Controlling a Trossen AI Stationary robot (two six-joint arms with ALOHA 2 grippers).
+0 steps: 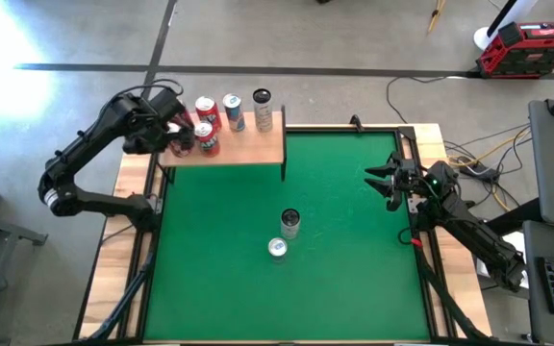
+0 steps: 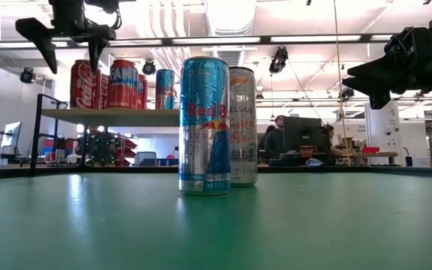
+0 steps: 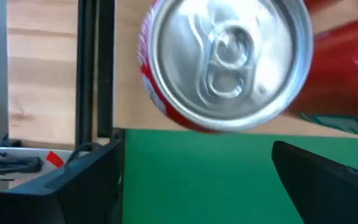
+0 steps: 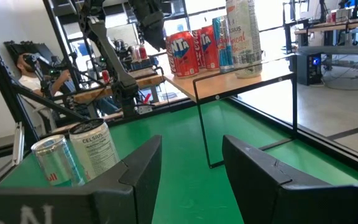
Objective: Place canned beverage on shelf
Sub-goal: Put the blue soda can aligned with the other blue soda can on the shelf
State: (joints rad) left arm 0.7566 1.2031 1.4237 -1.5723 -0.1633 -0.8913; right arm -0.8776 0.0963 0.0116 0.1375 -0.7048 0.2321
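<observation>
The left gripper is hovering released over a red aluminium can standing upright on the light-wood shelf; the released right gripper is waiting nearer the two upright silver cans.

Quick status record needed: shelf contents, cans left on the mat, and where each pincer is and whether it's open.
shelf: light-wood board at the green mat's far left corner
cans on shelf: six, all upright; four red ones at the left end, a blue one, a tall white one
cans on mat: two, upright, side by side; Red Bull and Celsius
left pincer: above the shelf's left end, over a red can, open, holding nothing
right pincer: at the mat's right edge, open, empty
</observation>
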